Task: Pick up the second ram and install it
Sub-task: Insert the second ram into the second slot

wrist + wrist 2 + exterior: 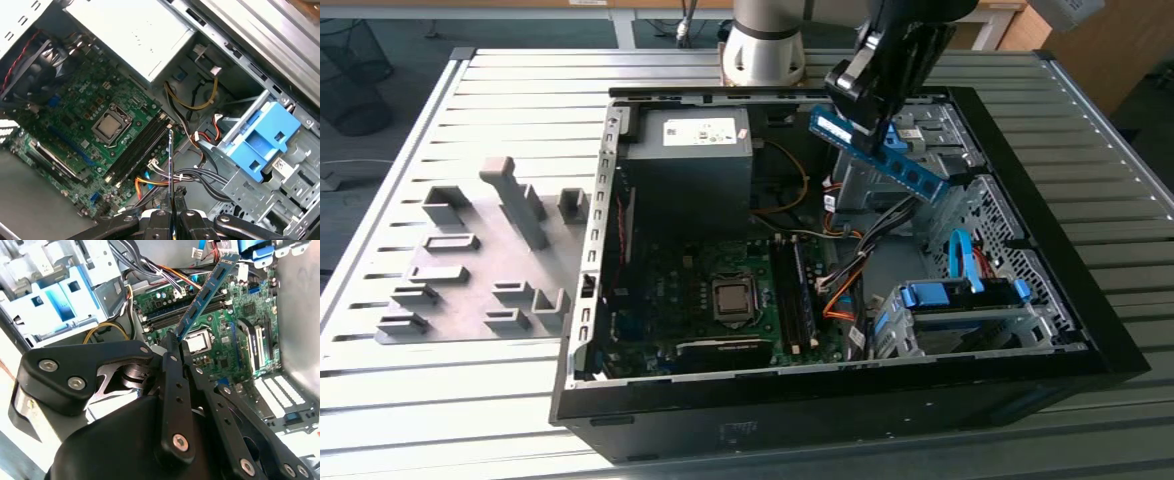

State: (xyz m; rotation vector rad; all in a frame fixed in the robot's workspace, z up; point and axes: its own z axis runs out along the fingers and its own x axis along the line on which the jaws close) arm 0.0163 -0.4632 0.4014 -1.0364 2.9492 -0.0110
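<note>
Exterior view: one black gripper (854,103) clamps one blue-green flat memory stick (887,160), tilted above the open black computer case (854,415), clear of its walls. Second wrist view: the stick slants over one green motherboard (235,335). First wrist view: it stands edge-on above the dark slots (140,152), apart from them.

Light: bright daylight in all views.
Table (1121,230): shines pale on the exterior view's left.
Case (854,415): dark and shady inside in the exterior view.
Power box (135,30): white glare on its top in the first wrist view.
Fan (30,65): in deep shade.
Board (240,320): well lit in the second wrist view.
Ram (205,296): bright blue in the light.
Gripper (176,341): black, with a washed-out white patch beside it.
</note>
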